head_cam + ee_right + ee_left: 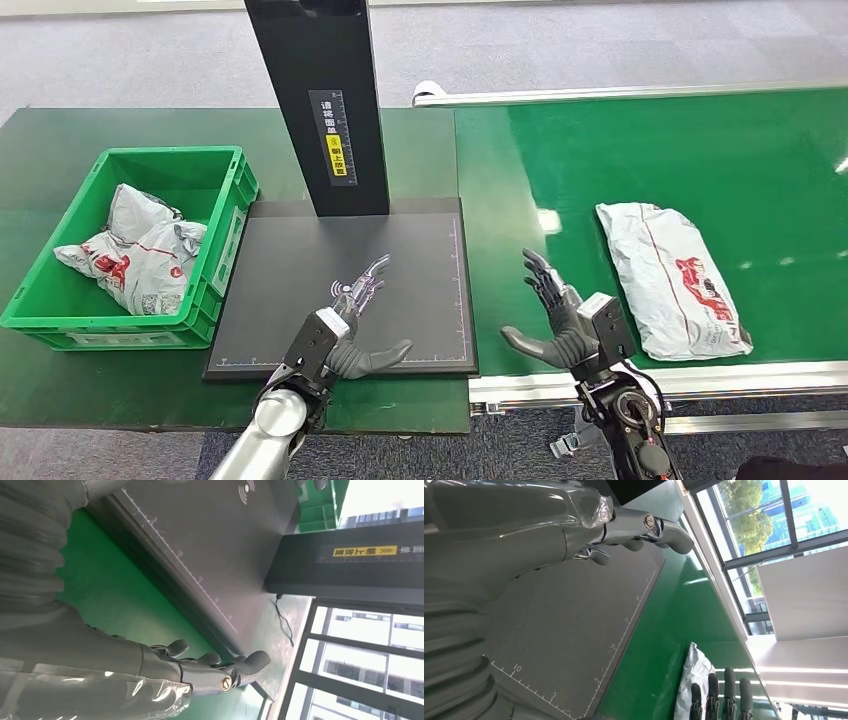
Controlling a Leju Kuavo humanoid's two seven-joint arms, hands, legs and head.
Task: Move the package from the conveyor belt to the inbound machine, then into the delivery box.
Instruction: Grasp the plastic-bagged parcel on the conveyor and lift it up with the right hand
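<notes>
A white plastic package (672, 276) with red print lies flat on the green conveyor belt (640, 160), to the right. My right hand (556, 318) hovers over the belt just left of it, fingers spread, holding nothing. My left hand (356, 318) is over the black plate of the inbound machine (400, 250), also spread and empty. The machine's black column (322, 100) stands at the plate's far edge. The green delivery box (226, 190) sits at the left with several white packages inside. The left wrist view shows the package (691, 680) and the dark fingers of my right hand (719, 700).
The dark green table (70, 130) carries the box and machine. The belt's metal rail (680, 380) runs along its near edge. Grey carpet lies beyond the table. A cable (285, 620) trails behind the machine's column.
</notes>
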